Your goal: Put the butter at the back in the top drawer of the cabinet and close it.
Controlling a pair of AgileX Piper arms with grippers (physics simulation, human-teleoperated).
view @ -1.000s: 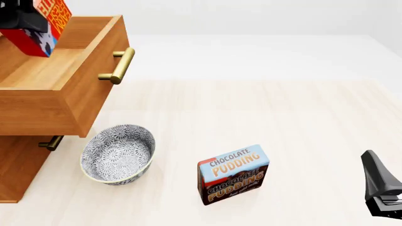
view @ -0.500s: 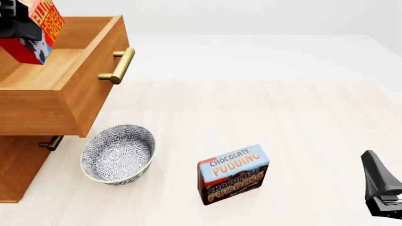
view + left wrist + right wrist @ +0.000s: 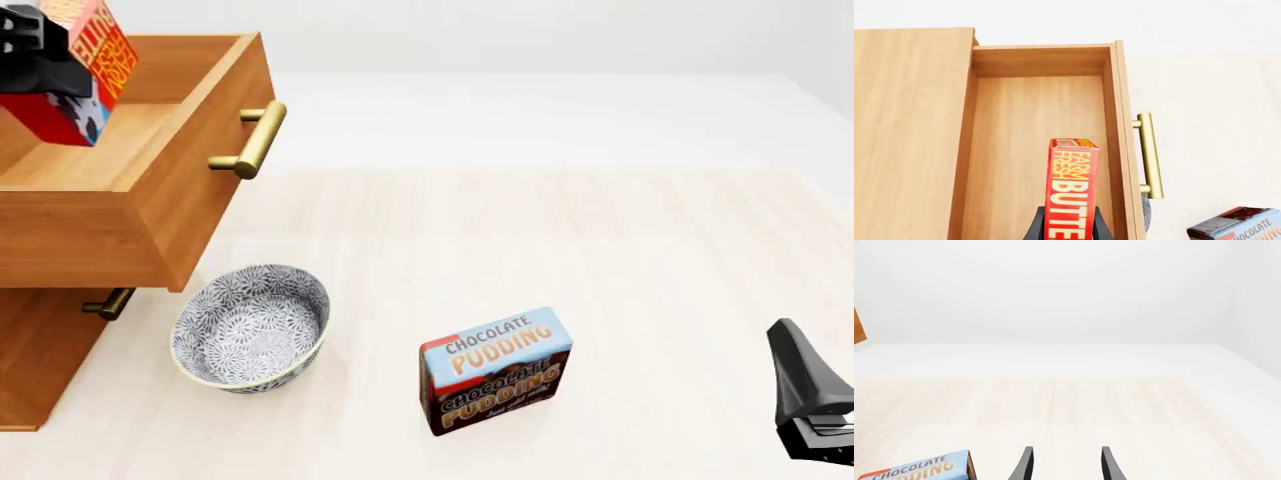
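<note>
The red butter box (image 3: pixel 83 70) hangs over the pulled-out top drawer (image 3: pixel 127 190) of the wooden cabinet (image 3: pixel 40 340), with my left gripper (image 3: pixel 40 55) shut on it. In the left wrist view the butter (image 3: pixel 1071 187) stands on edge between the fingers (image 3: pixel 1037 227), above the bare drawer floor (image 3: pixel 1034 115). The drawer's brass handle (image 3: pixel 254 140) faces the table. My right gripper (image 3: pixel 814 400) rests low at the right edge; its fingers (image 3: pixel 1024 465) stand apart with nothing between them.
A patterned bowl (image 3: pixel 251 327) sits on the table just below the open drawer's front. The Chocolate Pudding box (image 3: pixel 495 370) stands near the front middle. A lower drawer handle (image 3: pixel 107 303) shows under the open drawer.
The butter in my left gripper shifted slightly left over the drawer, dipped, then sank a little further. The right arm has not moved.
</note>
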